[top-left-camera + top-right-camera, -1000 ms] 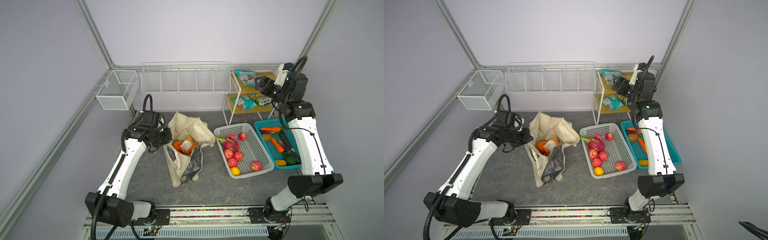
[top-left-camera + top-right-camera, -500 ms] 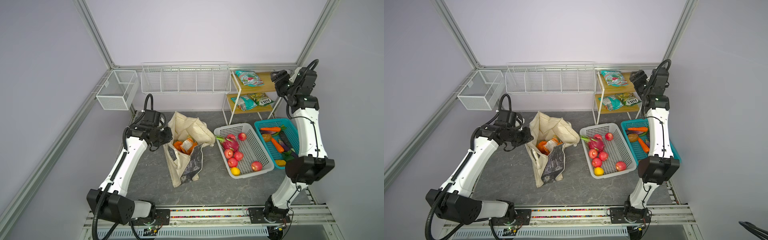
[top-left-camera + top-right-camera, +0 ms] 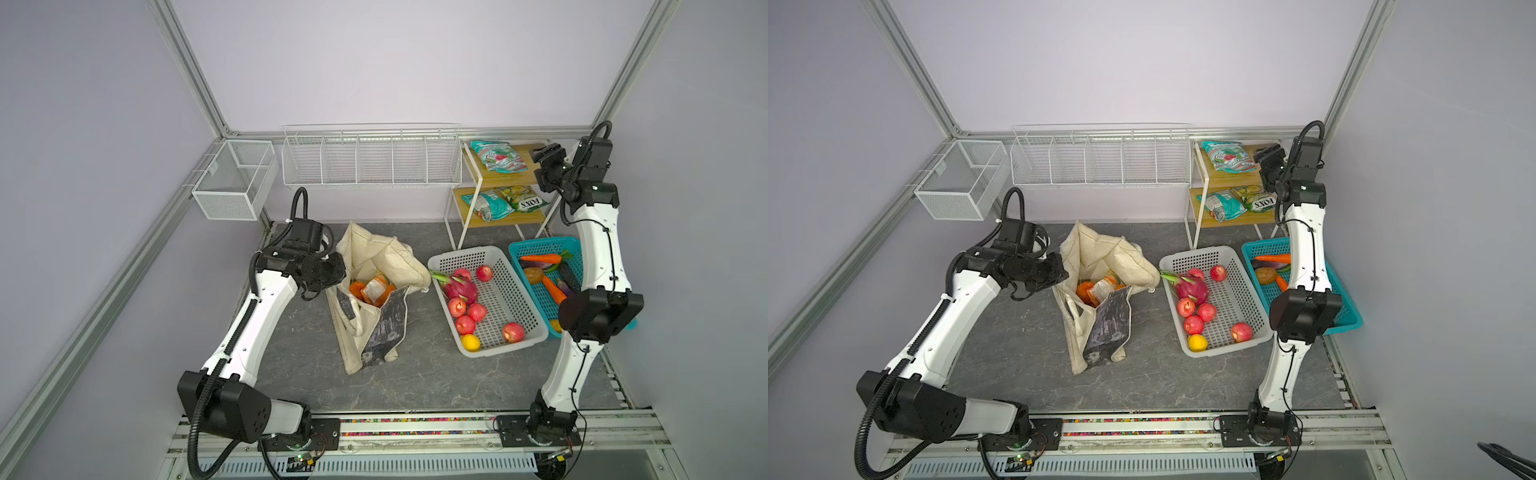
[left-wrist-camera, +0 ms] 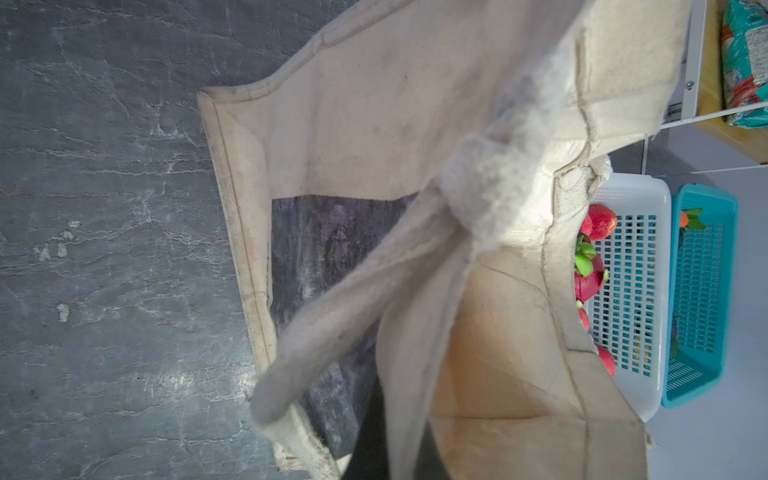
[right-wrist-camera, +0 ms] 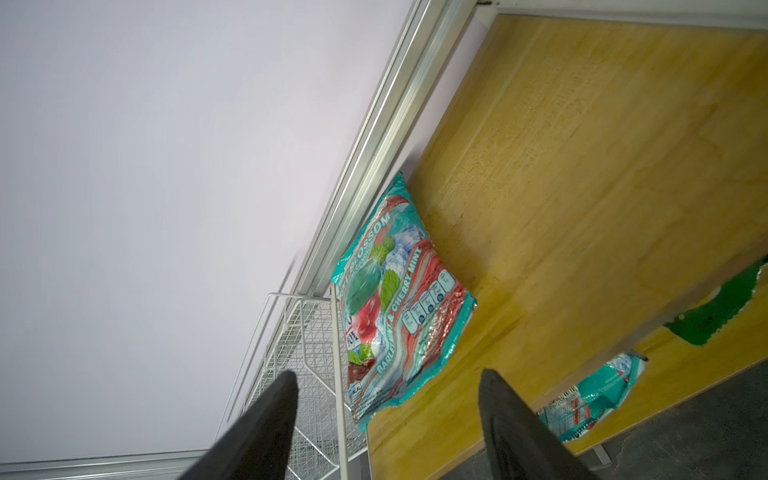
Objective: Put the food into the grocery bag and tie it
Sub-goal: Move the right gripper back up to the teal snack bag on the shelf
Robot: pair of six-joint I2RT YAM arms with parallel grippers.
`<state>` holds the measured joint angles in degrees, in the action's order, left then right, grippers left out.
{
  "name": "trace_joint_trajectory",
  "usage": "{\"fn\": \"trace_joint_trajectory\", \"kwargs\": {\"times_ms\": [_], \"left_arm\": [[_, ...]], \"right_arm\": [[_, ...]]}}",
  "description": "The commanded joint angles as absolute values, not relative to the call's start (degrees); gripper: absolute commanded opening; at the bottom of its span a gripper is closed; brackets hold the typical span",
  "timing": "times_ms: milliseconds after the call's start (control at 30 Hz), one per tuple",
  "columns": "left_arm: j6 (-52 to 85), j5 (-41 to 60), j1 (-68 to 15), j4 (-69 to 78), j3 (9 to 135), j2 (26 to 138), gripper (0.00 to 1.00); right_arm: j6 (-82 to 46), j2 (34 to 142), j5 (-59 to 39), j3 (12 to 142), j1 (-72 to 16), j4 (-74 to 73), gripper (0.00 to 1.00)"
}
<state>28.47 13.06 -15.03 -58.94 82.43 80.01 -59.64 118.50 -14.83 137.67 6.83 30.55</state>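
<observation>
The right tool (image 5: 386,374) is shown plainly in the right wrist view. Its two dark fingers (image 5: 257,428) stand apart, released, with nothing between them. Beyond them a teal packet (image 5: 399,307) lies on the top board of the shelf rack (image 5: 582,166). In both top views that rack is seen at the back right corner of the surface (image 3: 415,382). Further packets (image 3: 486,205) lie on its lower board and are cut off in the wrist view.

The grocery bag (image 3: 386,266) stands about the middle of the surface, mouth up. Orange packets (image 3: 374,289) inside it are seen from above only. The left tool (image 3: 337,277) is clenched on the bag's rim toward the surface's left edge, its fingers hidden there under its own wrist. In the left wrist view a blurred strap (image 4: 353,316) and the dark panel (image 4: 316,257) take up part of the frame.

Red apples (image 3: 477,311) lie in the white basket (image 3: 465,254) beside the bag. The teal basket (image 3: 540,243) near the right edge is partly hidden by the right arm.
</observation>
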Motion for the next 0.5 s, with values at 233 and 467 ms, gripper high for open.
{"fn": "trace_joint_trajectory", "kwargs": {"times_ms": [233,467], "left_arm": [[28.40,11.76,-15.21,-58.53,86.62,83.12,0.00],[28.04,12.21,-15.20,-58.63,88.36,85.22,0.00]], "right_arm": [[-62.76,123.53,-14.81,141.77,6.64,30.78,0.64],[-63.02,125.14,-14.35,142.46,6.14,30.09,0.62]]}}
